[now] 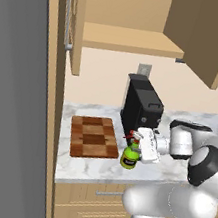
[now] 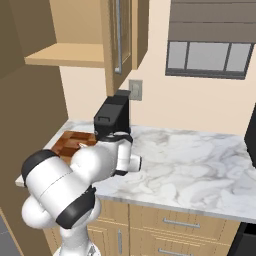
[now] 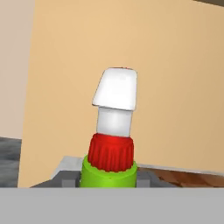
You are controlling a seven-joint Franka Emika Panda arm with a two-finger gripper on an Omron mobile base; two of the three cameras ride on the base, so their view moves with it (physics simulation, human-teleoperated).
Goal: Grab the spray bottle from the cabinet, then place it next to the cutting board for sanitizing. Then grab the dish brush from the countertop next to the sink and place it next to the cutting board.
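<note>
The spray bottle (image 1: 131,155) is green with a red neck and a whitish top. It has a yellow and black label, but the marks on it are too small to read. No other writing can be read anywhere.

In the left base view, the bottle stands upright on the white marble desk (image 1: 95,169), a bit right of the middle of the frame. It is just beside the right edge of the cutting board (image 1: 94,137), close to the board's lower right corner. I cannot tell if the two touch.

The pincer (image 1: 136,142) is at the bottle's neck, reaching in from the right. In the hand view, the green shoulder, red neck and white top of the bottle (image 3: 112,144) fill the middle and bottom of the frame, right between the two dark finger tips (image 3: 66,179). The fingers sit narrow, close on each side of the bottle. I cannot tell if they press on it or have let go.

A black box-shaped machine (image 1: 140,108) stands behind the bottle, against the wall, with a small wall plate (image 1: 144,69) above it.

The cabinet (image 1: 135,29) is at the top of the frame. Its doors are open and its wooden shelf (image 1: 131,40) shows.

In the right base view, the white arm covers the bottle, and a piece of the cutting board (image 2: 70,142) peeks out at the middle left.
</note>
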